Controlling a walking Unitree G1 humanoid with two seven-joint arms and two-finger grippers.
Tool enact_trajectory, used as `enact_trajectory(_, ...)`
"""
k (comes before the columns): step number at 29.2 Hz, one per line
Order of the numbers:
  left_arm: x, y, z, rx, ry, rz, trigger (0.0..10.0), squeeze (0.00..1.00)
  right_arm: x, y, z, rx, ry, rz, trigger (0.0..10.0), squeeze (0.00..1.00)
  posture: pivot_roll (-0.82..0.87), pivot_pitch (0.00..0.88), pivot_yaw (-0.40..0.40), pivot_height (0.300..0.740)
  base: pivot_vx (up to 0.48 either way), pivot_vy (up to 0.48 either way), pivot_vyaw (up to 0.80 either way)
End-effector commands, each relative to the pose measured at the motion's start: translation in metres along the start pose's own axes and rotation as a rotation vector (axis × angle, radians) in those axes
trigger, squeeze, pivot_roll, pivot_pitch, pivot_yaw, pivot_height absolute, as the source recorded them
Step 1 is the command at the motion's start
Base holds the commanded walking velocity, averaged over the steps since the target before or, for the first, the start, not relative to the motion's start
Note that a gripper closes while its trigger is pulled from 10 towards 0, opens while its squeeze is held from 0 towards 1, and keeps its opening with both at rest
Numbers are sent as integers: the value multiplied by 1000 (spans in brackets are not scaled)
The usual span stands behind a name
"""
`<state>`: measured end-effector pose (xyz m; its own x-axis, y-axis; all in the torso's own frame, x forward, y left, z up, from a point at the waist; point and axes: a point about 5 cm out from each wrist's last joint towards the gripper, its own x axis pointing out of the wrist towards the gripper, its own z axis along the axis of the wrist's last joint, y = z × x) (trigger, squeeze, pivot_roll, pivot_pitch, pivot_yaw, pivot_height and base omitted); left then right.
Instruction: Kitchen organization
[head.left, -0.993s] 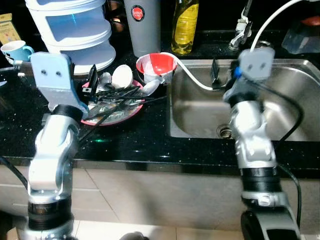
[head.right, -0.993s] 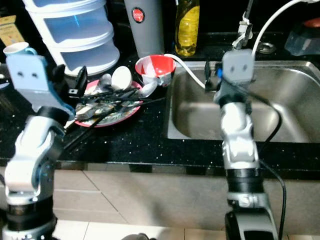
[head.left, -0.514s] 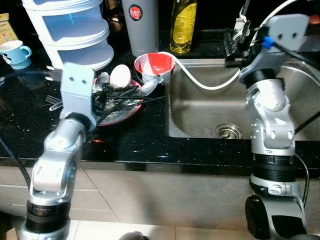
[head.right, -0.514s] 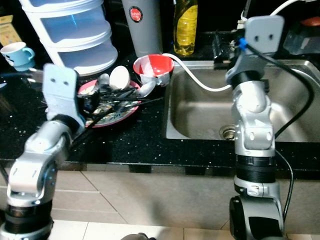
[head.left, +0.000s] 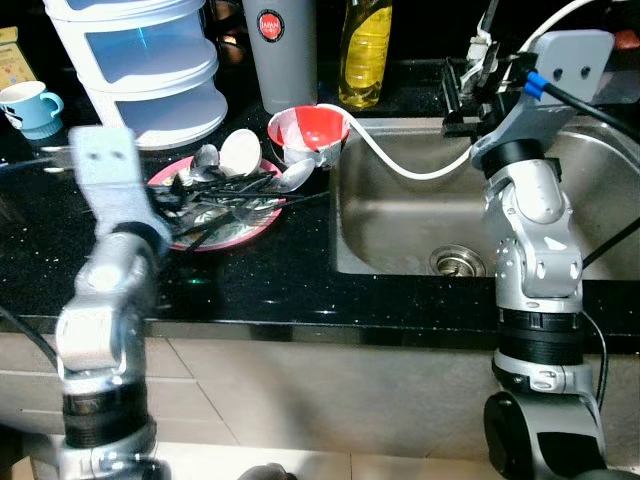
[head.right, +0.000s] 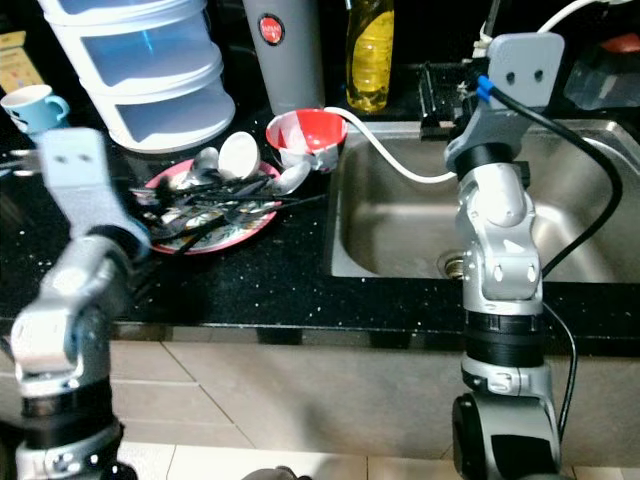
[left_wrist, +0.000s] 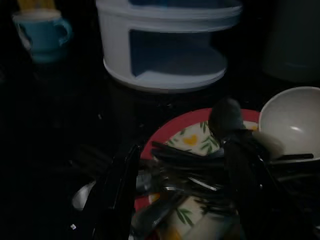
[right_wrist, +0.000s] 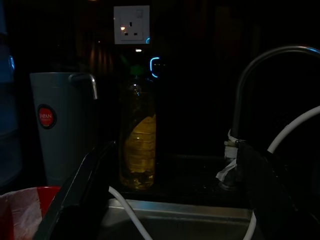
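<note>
- Black speckled stone forms the bench (head.left: 260, 285), with pale tiled cabinet fronts seen below its front edge and a steel sink (head.left: 400, 215) set into its right half.
- Nearest on the left, the left arm is raised over the bench edge; its end effector (left_wrist: 180, 200) is seen in the left wrist view poised just above a red-rimmed plate (head.left: 235, 228), the two black fingers spread apart with nothing between them.
- On that plate a tangle of dark cutlery (head.left: 225, 195) is piled, with several handles reaching over the rim toward the sink.
- A white spoon-shaped ladle bowl (head.left: 241, 151) rests at the plate's far edge, and a red and white bowl (head.left: 308, 133) stands just behind, beside the sink's corner.
- A round drain (head.left: 450, 262) is seen in the sink floor, and a white hose (head.left: 400, 160) curves from the red bowl across the basin.
- The right arm stands over the sink's far rim; its end effector (right_wrist: 175, 200) is held apart and empty, aimed at the back of the bench.
- Farther back, a grey jug (head.left: 288, 50) with a red round label and a yellow dish soap bottle (head.left: 365, 52) stand side by side.
- A white stacked drawer unit (head.left: 140, 60) stands at the far left, with a light blue mug (head.left: 28, 106) beside it.
- A curved tap (right_wrist: 260, 85) and a white wall socket (right_wrist: 131, 24) can be made out in the right wrist view.
</note>
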<state>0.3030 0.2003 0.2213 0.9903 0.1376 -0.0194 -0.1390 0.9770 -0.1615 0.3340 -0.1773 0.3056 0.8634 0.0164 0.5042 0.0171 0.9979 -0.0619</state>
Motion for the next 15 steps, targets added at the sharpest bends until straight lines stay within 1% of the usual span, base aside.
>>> enact_trajectory(1,2,-1,-4,-26,18,-7,10000,0,-1,5,0,12,5,13,10000,0,128,0,79,740,0,0,0)
enact_trajectory(2,5,-4,-6,-45,28,-13,10000,59,-1,6,0,14,5,15,10000,0,128,0,79,740,0,0,0)
enact_trajectory(3,5,-4,-6,-45,28,-13,10000,59,-1,6,0,14,5,15,10000,0,128,0,79,740,0,0,0)
enact_trajectory(4,7,-8,-8,-62,36,-21,10000,1000,-1,6,0,15,6,17,10000,0,120,0,77,740,0,0,0)
enact_trajectory(5,10,-12,-11,-85,49,-30,10000,1000,-2,7,-1,15,6,18,10000,0,120,0,77,740,0,0,0)
enact_trajectory(6,11,-15,-13,-109,67,-36,10000,63,-2,8,-1,16,7,20,10000,0,120,0,77,740,0,0,0)
enact_trajectory(7,13,-17,-15,-128,79,-38,10000,63,-2,8,-1,16,7,22,10000,0,120,0,77,740,0,0,0)
enact_trajectory(8,13,-17,-18,-142,95,-31,10000,0,-2,9,-1,17,8,23,10000,0,115,0,76,740,0,0,0)
enact_trajectory(10,15,-16,-23,-159,115,-20,10000,0,-2,10,-1,19,8,24,10000,0,116,0,75,740,0,0,0)
enact_trajectory(12,15,-16,-23,-159,115,-20,10000,0,-2,10,-1,19,8,24,10000,0,116,0,75,740,0,0,0)
enact_trajectory(13,15,-16,-24,-167,122,-16,4667,0,-1,11,-1,21,8,26,10000,0,123,0,72,740,0,0,0)
enact_trajectory(14,15,-16,-26,-172,128,-9,1098,0,-1,12,-1,23,8,27,10000,0,125,0,71,740,0,0,0)
enact_trajectory(15,15,-16,-26,-172,128,-9,1098,0,-1,12,-1,23,8,27,10000,0,125,0,71,740,0,0,0)
